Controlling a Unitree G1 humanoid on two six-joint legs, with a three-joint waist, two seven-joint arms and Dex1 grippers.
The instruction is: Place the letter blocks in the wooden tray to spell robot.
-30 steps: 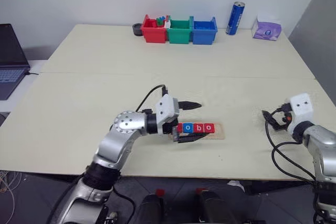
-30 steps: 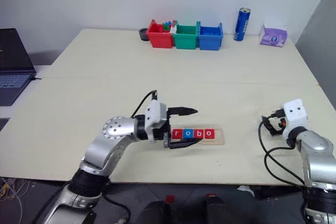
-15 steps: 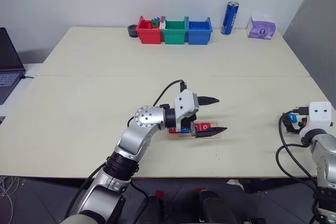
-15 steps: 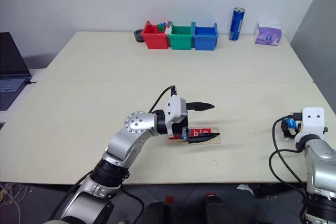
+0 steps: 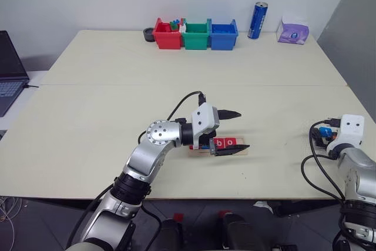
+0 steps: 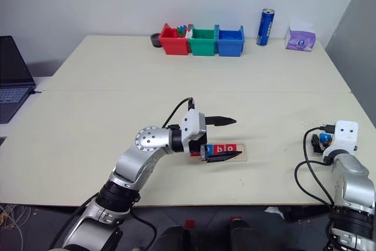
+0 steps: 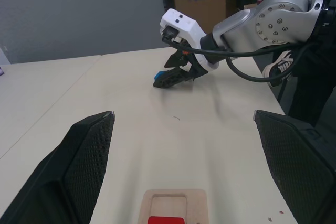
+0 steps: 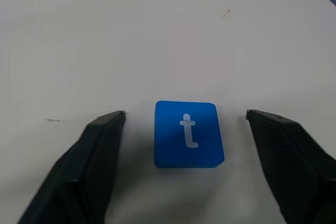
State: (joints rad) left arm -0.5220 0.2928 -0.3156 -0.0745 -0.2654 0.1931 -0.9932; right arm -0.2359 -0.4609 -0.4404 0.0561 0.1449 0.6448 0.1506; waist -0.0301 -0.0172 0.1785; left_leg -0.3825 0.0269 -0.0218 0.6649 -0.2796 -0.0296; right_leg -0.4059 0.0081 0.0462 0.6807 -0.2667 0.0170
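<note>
Blue t block flat on table, letter up, at three o'clock from wooden tray. Red o and more blocks seated in tray groove.

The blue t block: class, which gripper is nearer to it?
Right. The right gripper is open, its fingers straddling the t block on the table. The left gripper, also open, is held well above the wooden tray, far from the block.
</note>
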